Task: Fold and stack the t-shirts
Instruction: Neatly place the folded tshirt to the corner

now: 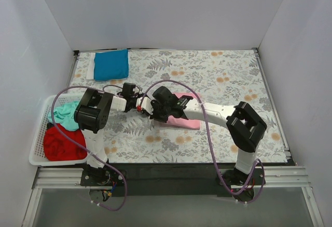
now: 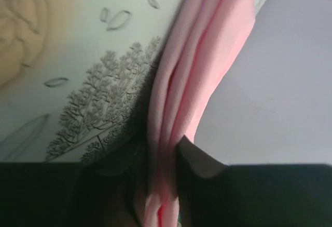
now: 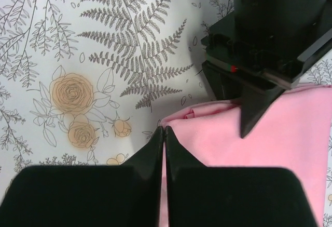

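Top view: pink shirt (image 1: 185, 122) lies mid-desk (image 1: 218, 76), long axis roughly 9-to-3 o'clock and dipping slightly toward 4. Left end effector (image 1: 138, 105) and right end effector (image 1: 149, 108) meet at its 9 o'clock end, neither clearly nearer; the shirt runs off toward 3 o'clock from both.

Left wrist view: fingers (image 2: 199, 162) clamped on bunched pink folds.

Right wrist view: jaws closed tip to tip at the shirt's corner, pink showing between them, so probably pinching cloth.

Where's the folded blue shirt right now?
In the top view, the blue shirt lies at the far left corner of the table, beyond the white basket.
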Controlling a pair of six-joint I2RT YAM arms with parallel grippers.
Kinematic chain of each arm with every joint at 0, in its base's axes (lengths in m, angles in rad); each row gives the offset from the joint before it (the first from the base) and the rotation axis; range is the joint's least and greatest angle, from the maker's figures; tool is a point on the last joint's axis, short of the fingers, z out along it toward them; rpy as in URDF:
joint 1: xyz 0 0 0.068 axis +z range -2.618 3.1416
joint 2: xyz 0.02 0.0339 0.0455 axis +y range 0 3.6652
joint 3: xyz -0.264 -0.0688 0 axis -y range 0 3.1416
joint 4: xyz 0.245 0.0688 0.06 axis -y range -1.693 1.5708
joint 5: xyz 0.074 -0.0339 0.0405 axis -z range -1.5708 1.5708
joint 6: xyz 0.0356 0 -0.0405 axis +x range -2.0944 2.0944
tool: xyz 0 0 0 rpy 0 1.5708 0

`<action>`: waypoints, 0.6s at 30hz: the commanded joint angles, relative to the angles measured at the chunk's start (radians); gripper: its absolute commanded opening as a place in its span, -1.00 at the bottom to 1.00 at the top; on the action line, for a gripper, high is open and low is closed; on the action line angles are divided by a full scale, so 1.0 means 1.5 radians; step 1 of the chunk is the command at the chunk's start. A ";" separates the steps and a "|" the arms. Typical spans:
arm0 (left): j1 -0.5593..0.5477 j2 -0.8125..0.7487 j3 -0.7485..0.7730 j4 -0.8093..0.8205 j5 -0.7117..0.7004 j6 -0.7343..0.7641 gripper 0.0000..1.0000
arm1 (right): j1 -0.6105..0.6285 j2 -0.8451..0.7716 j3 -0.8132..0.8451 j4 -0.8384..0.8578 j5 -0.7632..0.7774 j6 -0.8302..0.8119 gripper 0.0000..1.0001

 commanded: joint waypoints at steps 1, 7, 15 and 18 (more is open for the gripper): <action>-0.003 0.024 0.040 -0.143 -0.063 0.048 -0.72 | -0.002 0.013 0.037 0.033 0.008 0.010 -0.97; -0.002 0.050 0.200 -0.377 -0.157 0.272 -1.00 | -0.030 0.016 0.056 0.031 0.008 0.066 -0.69; 0.007 0.107 0.469 -0.563 -0.355 0.576 -1.00 | -0.162 -0.090 -0.019 0.010 -0.040 0.113 0.97; 0.023 0.135 0.568 -0.573 -0.401 0.688 -1.00 | -0.192 -0.124 -0.040 -0.013 -0.032 0.093 0.97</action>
